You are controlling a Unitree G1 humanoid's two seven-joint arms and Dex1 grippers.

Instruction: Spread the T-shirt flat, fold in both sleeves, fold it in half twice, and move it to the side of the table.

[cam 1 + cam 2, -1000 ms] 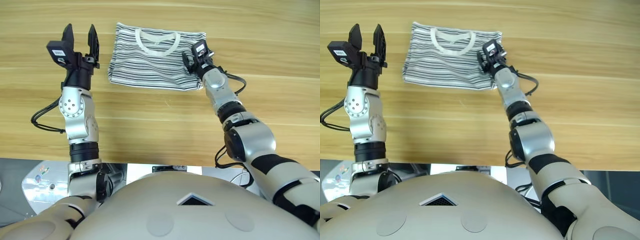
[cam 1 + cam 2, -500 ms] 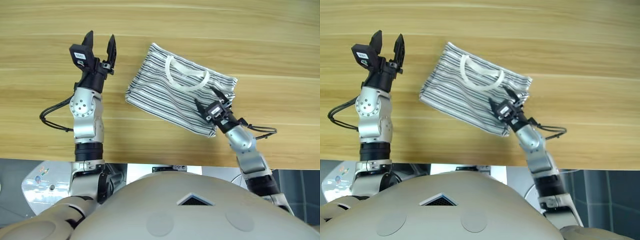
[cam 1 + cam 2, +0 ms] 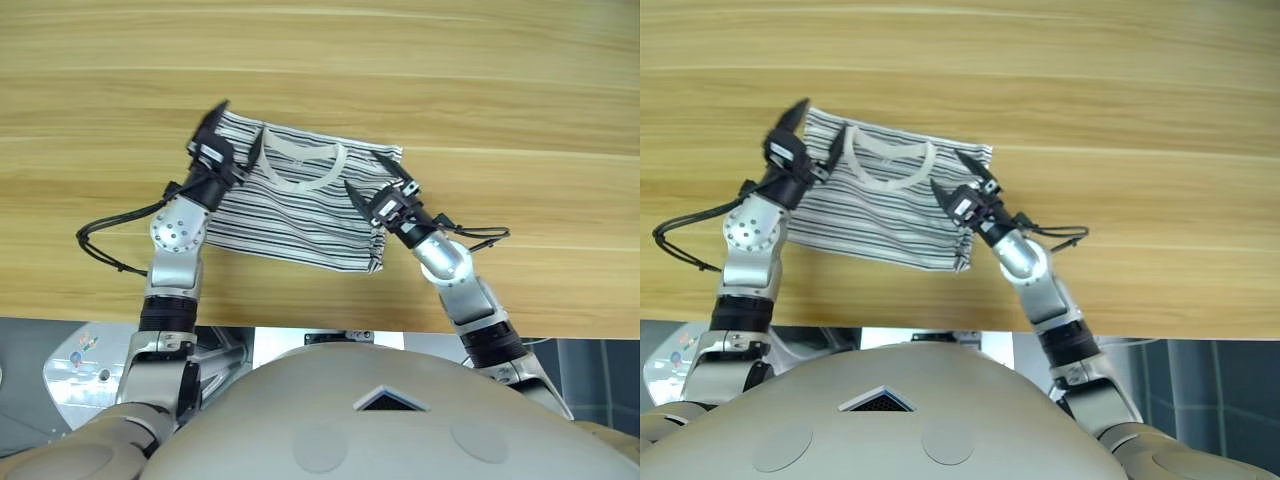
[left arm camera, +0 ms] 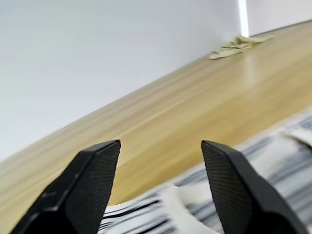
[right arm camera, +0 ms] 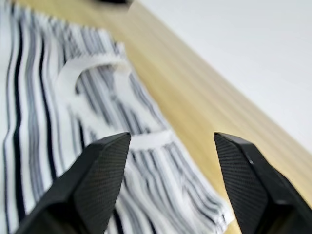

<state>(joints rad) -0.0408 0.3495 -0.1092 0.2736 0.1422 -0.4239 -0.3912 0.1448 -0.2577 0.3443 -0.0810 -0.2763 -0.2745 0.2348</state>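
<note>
Folded striped T-shirt (image 3: 300, 215) lies on the wooden table (image 3: 500, 100) near its front edge; left gripper (image 3: 240, 124) at its far left corner, right gripper (image 3: 366, 172) at its right edge, both spread, holding nothing; advice: pinch all layers on both sides; slide level.

Head stereo pair down over shared table (image 3: 520, 90); wrist cameras close, low.
</note>
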